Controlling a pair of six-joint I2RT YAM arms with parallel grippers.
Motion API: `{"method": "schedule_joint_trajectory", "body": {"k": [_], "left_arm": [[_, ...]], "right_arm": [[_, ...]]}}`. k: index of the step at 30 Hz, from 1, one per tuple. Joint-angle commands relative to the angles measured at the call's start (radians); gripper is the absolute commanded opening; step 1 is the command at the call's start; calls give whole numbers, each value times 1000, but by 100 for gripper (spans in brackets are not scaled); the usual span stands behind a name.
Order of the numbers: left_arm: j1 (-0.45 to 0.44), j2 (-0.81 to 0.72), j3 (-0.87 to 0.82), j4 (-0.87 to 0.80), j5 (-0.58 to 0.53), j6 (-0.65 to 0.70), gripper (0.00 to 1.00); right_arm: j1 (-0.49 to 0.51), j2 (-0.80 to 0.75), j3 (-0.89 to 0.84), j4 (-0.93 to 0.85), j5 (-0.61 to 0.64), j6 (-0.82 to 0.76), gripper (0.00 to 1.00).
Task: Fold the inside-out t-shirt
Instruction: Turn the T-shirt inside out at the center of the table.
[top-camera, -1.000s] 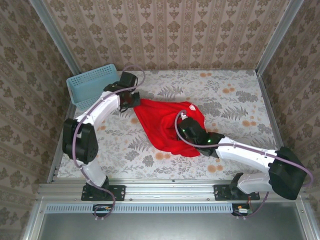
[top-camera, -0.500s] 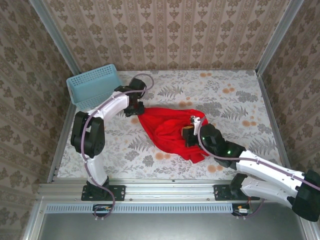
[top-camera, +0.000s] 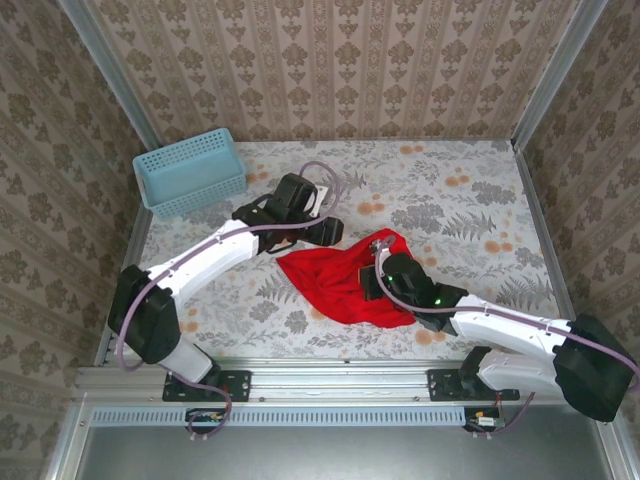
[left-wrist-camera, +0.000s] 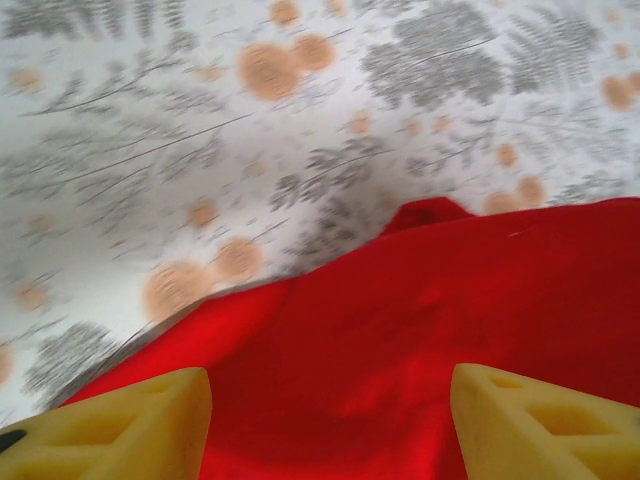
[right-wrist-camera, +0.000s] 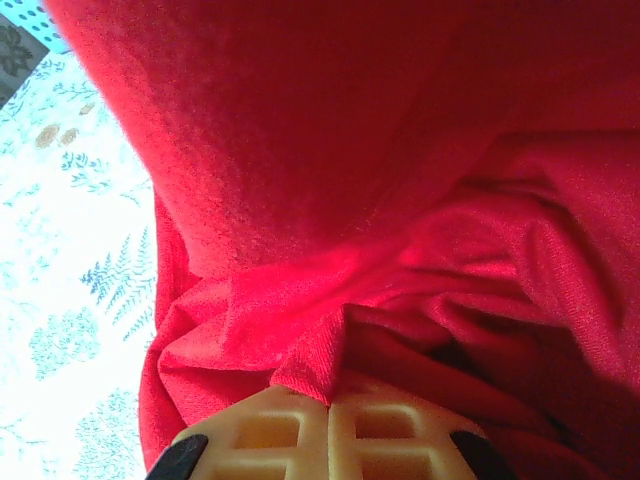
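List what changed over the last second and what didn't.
The left gripper opened and let go of the far-left corner of the shirt, then moved rightward toward the middle; its fingers now stand apart over the cloth. The shirt lies bunched into a smaller heap. The right gripper stayed shut on a fold of the shirt, and the basket did not move.

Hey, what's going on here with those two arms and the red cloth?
It's a folding job on a red t-shirt, which lies crumpled in a heap on the flower-patterned table and is not yet folded. The right pincer is shut on a fold of the cloth. The left pincer hangs open just over the shirt's far edge, holding nothing. A blue basket sits at the far left corner, apart from the shirt.
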Motion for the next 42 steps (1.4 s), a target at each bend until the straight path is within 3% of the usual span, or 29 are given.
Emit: {"method": "schedule_joint_trajectory", "body": {"k": [1, 6, 13, 21, 23, 28, 31, 36, 40, 42], "left_arm": [[-12, 51, -30, 128, 181, 36, 66], [-37, 27, -78, 150, 200, 70, 67], [-63, -108, -270, 273, 208, 74, 77], [-73, -41, -241, 305, 210, 82, 80], [-66, -4, -204, 284, 146, 73, 76], [28, 132, -59, 290, 119, -46, 38], [52, 307, 169, 121, 71, -62, 21], [81, 601, 521, -239, -53, -87, 10], [123, 656, 553, -357, -116, -124, 9], [128, 619, 521, -378, -156, -108, 17]], "right_arm": [[-1, -7, 21, 37, -7, 1, 0], [-3, -20, 20, 25, 17, 7, 0], [-6, -24, 29, 11, 19, -6, 0], [-6, -11, 37, 17, 5, -6, 0], [-6, -18, 38, 13, 0, -9, 0], [4, -36, 21, 18, -37, -31, 0], [18, -56, 14, 22, -68, -44, 0], [31, -144, 20, -28, -40, -55, 0], [28, -245, -4, -89, 31, -44, 0], [22, -285, -16, -129, 76, -22, 0]]}}
